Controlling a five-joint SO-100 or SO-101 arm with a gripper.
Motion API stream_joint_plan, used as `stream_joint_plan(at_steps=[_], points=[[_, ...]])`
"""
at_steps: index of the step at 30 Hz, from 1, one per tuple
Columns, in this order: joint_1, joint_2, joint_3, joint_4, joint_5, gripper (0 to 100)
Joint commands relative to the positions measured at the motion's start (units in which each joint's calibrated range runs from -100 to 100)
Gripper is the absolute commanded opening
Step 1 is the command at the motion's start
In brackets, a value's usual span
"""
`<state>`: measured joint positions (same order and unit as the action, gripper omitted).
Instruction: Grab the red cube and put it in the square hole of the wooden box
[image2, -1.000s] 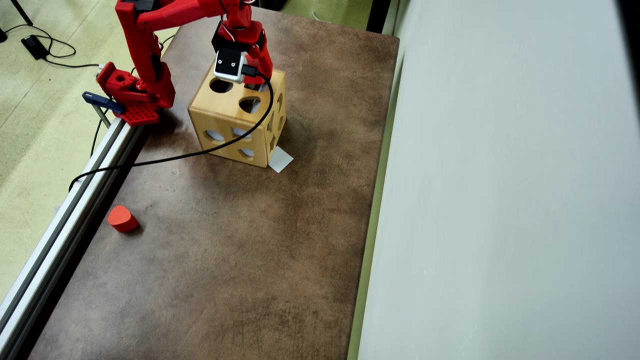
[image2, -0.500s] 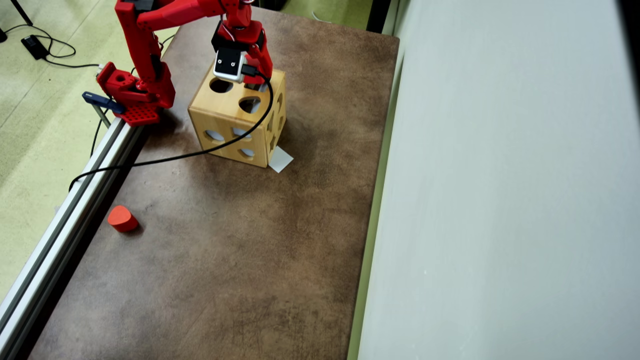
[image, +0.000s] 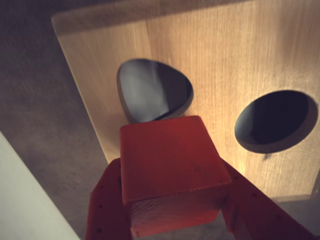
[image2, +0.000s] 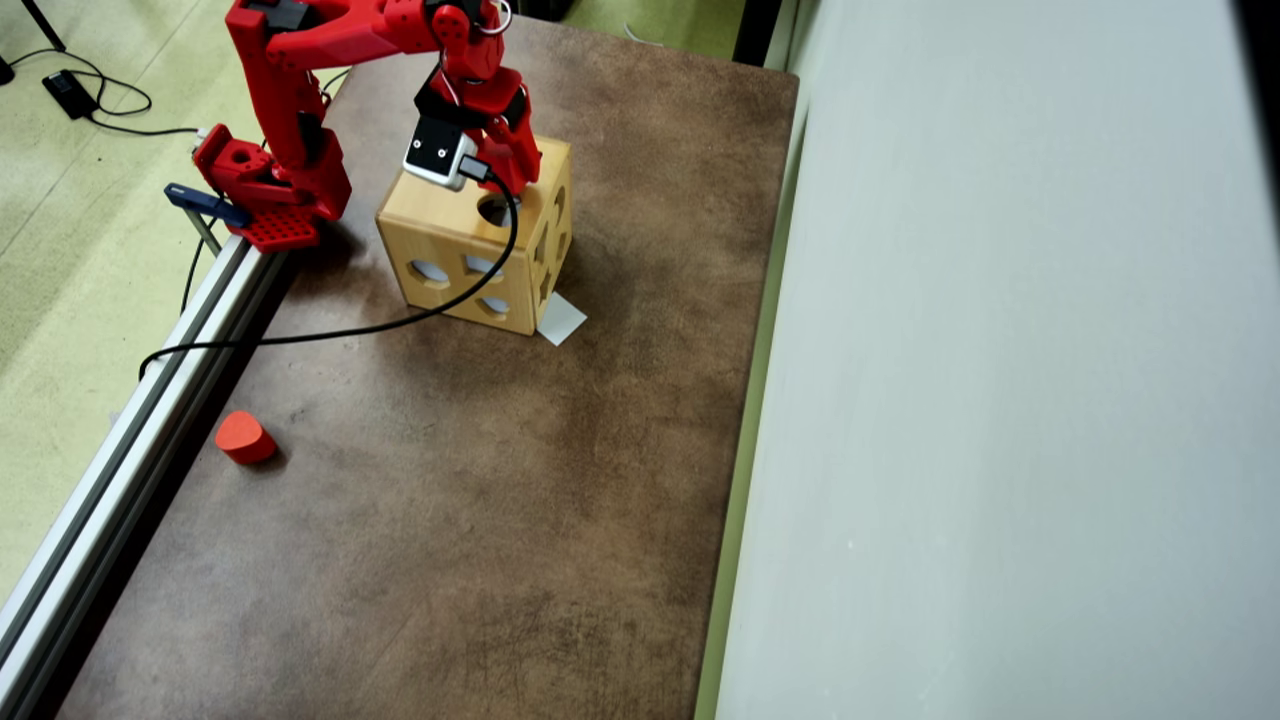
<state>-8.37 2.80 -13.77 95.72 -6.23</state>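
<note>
Red cube (image: 170, 175): clamped between both gripper (image: 172, 200) fingers (image: 107, 205), above the wooden box (image: 225, 60) top.
Nearest opening: rounded teardrop hole (image: 152, 90).
Round hole (image: 275, 120): right, wrist view.

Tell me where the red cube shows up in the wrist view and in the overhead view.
Wrist view: the red cube fills the lower centre, clamped between the red gripper fingers.
Overhead view: not visible; the arm and its camera hide it above the box top.
Shared landmark: the wooden box with its cut-out holes.
</note>
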Motion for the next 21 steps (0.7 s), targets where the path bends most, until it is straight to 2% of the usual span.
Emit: stream_joint_plan(at_steps=[1, 21], points=[[-2.9, -0.4, -0.5, -0.6, 0.0, 2], [-5.4, -0.3, -0.5, -0.7, 0.3, 2]])
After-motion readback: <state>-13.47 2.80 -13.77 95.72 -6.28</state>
